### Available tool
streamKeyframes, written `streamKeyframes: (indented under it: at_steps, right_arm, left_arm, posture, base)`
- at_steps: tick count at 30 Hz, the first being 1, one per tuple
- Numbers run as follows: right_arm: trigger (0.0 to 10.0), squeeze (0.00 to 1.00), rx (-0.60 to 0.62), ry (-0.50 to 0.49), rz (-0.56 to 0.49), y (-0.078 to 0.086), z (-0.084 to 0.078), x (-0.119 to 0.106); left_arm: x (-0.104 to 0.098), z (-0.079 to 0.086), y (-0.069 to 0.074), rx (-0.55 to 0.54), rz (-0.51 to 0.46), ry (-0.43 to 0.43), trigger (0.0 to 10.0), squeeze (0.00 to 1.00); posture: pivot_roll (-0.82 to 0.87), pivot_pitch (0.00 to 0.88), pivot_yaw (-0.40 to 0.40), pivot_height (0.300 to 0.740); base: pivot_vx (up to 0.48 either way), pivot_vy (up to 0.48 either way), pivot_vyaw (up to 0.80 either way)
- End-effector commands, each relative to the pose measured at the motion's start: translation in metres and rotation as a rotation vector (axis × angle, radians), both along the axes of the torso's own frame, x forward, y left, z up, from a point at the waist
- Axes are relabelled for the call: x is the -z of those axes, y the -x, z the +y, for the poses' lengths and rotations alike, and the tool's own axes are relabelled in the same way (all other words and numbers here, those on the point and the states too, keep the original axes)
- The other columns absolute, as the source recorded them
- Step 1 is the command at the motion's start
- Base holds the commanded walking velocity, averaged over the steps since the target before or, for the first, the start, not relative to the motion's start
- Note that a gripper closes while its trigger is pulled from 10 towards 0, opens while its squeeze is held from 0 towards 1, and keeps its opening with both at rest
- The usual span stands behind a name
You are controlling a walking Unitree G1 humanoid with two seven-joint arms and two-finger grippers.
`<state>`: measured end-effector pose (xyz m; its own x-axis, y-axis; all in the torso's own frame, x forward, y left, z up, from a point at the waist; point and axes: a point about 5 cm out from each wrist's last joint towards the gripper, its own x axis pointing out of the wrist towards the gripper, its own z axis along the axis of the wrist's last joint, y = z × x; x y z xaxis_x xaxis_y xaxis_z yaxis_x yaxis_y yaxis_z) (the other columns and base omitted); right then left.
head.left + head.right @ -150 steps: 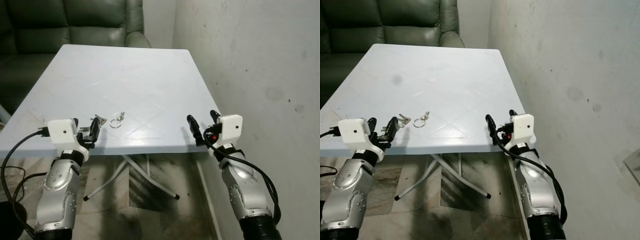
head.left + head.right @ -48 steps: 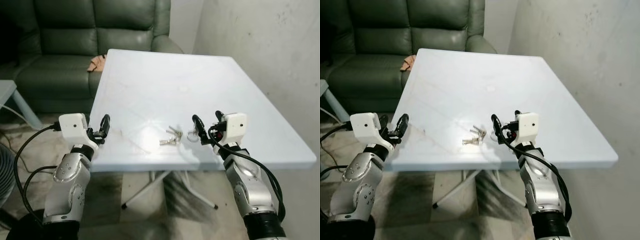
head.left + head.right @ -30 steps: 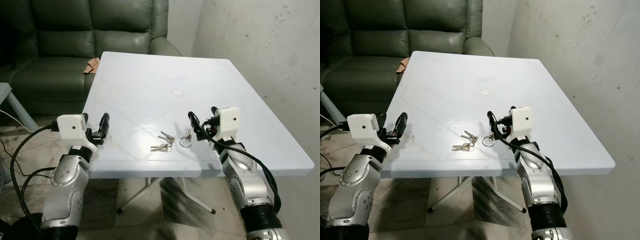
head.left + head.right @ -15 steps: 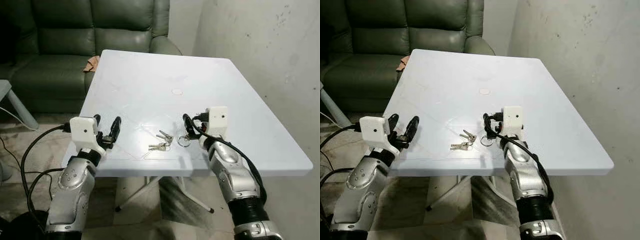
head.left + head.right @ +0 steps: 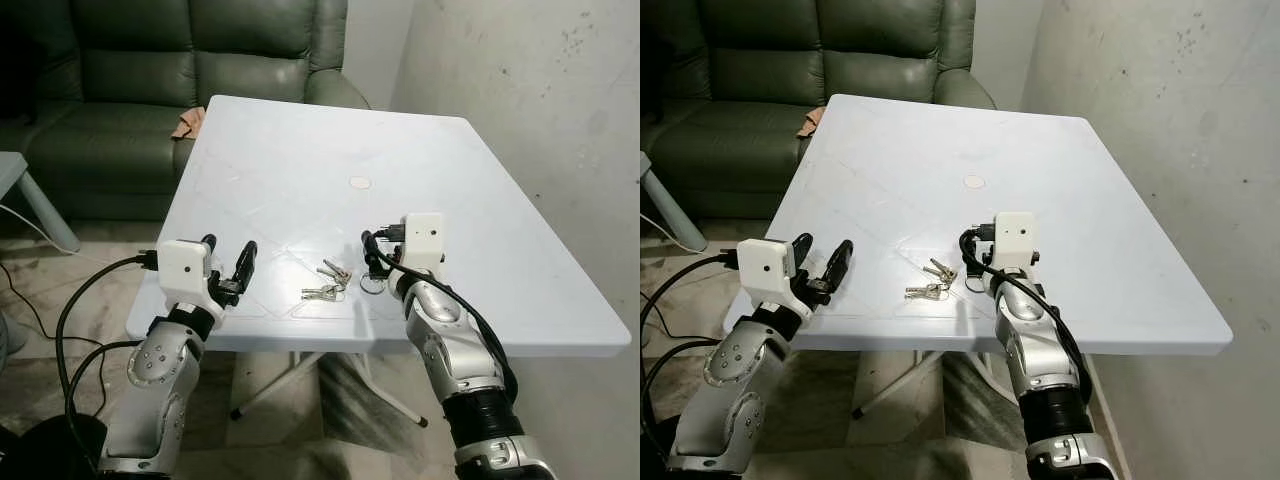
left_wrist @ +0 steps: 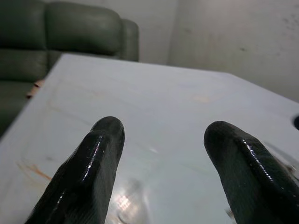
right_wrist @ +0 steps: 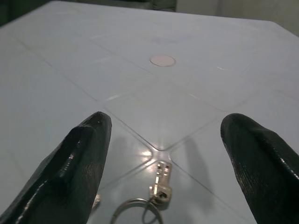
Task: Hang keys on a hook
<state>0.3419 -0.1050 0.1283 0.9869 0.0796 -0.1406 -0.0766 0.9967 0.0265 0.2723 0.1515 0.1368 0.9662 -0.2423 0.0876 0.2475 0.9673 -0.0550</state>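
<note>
Right pincer (image 5: pixel 371 252): low over the near part of the worktop (image 5: pixel 300 150), fingers spread wide, nothing between them. In the right wrist view the two black fingers (image 7: pixel 77 163) stood well apart, with a key ring (image 7: pixel 135 207) and one small key (image 7: pixel 160 184) lying on the worktop between them, just short of the tips; the ring's near side was cut off by the frame edge. Whether the fingers touched the ring could not be told.

Keys (image 5: pixel 328 282): lying flat on the worktop near its front edge, just to the left of the right pincer. A loose bunch of several small silver keys; the ring (image 5: pixel 371 285) lay a little apart from it, partly hidden behind the pincer. Their count was too small to make out.

Left pincer (image 5: pixel 228 270): at the front left corner of the worktop, well apart from the keys, fingers parted and empty. The left wrist view showed its fingers (image 6: pixel 88 172) blurred and close, bare worktop beyond them.

Worktop: white, square, a small round cap (image 5: pixel 359 183) at its centre.

Beyond: a dark green sofa (image 5: pixel 150 70), cut off at the top, with a small tan object (image 5: pixel 188 123) on its seat, too unclear to identify. A pale wall (image 5: pixel 540 110) on the right.
</note>
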Motion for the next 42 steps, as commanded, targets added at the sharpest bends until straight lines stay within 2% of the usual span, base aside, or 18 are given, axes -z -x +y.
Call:
streamKeyframes:
  at_steps: [1,19,20,21,22,24,25,28,29,34,35,36,42]
  right_arm:
    - [10.0,0.00,0.008,0.020,0.002,-0.002,0.000,-0.002]
    - [10.0,0.00,0.005,0.063,0.022,0.007,-0.001,0.002]
    - [9.3,0.00,0.003,0.064,0.020,0.009,-0.002,0.003]
    - [9.3,0.00,0.002,0.064,0.019,0.009,-0.002,0.002]
    - [4.9,0.00,0.006,0.077,0.019,0.010,-0.003,0.003]
    - [5.0,0.00,0.012,0.077,0.022,0.011,-0.003,0.004]
    - [3.8,0.00,0.011,0.078,0.022,0.012,-0.004,0.004]
    - [3.8,0.00,0.006,0.079,0.022,0.013,-0.003,0.004]
    - [0.0,0.00,0.008,0.080,0.024,0.013,-0.004,0.004]
    - [0.0,0.00,0.014,0.098,0.018,0.014,-0.005,0.003]
    - [3.9,0.00,0.001,0.081,0.040,0.014,-0.007,0.004]
    - [10.0,0.00,-0.015,0.066,0.048,0.014,-0.006,0.004]
    - [10.0,0.00,-0.041,0.045,0.053,0.016,-0.004,0.003]
  left_arm:
    - [-0.001,-0.005,0.004,0.035,0.009,-0.007,10.0,0.00]
    - [0.012,-0.018,0.026,0.079,0.092,-0.016,10.0,0.00]
    - [0.012,-0.017,0.027,0.079,0.094,-0.016,10.0,0.00]
    - [0.012,-0.017,0.027,0.079,0.094,-0.016,10.0,0.00]
    - [0.012,-0.016,0.027,0.078,0.096,-0.017,10.0,0.00]
    - [0.011,-0.016,0.027,0.077,0.096,-0.017,10.0,0.00]
    - [0.011,-0.016,0.026,0.077,0.097,-0.019,10.0,0.00]
    - [0.010,-0.015,0.026,0.077,0.098,-0.020,10.0,0.00]
    - [0.010,-0.015,0.026,0.077,0.098,-0.019,10.0,0.00]
    - [0.010,-0.014,0.025,0.075,0.099,-0.023,10.0,0.00]
    - [0.009,-0.014,0.025,0.075,0.099,-0.022,10.0,0.00]
    - [0.009,-0.014,0.025,0.073,0.100,-0.021,10.0,0.00]
    - [0.009,-0.012,0.026,0.061,0.104,-0.020,10.0,0.00]
  posture:
    - [-0.02,0.076,-0.103,0.724]
    - [-0.04,0.176,-0.098,0.724]
    - [-0.04,0.178,-0.095,0.724]
    - [-0.04,0.178,-0.095,0.724]
    - [-0.05,0.180,-0.092,0.724]
    - [-0.05,0.181,-0.090,0.724]
    - [-0.05,0.182,-0.089,0.724]
    - [-0.05,0.182,-0.089,0.724]
    - [-0.05,0.182,-0.089,0.724]
    - [-0.05,0.184,-0.086,0.724]
    - [-0.05,0.192,-0.087,0.724]
    - [-0.05,0.192,-0.087,0.724]
    - [-0.05,0.194,-0.093,0.724]
  base:
    - [0.000,0.000,0.00]
    - [0.000,0.000,0.00]
    - [0.000,0.000,0.00]
    - [0.000,0.000,0.00]
    - [0.000,0.000,0.00]
    - [0.000,0.000,0.00]
    - [0.000,0.000,0.00]
    - [0.000,0.000,0.00]
    - [0.000,0.000,0.00]
    - [0.000,0.000,0.00]
    - [0.000,0.000,0.00]
    - [0.000,0.000,0.00]
    - [0.000,0.000,0.00]
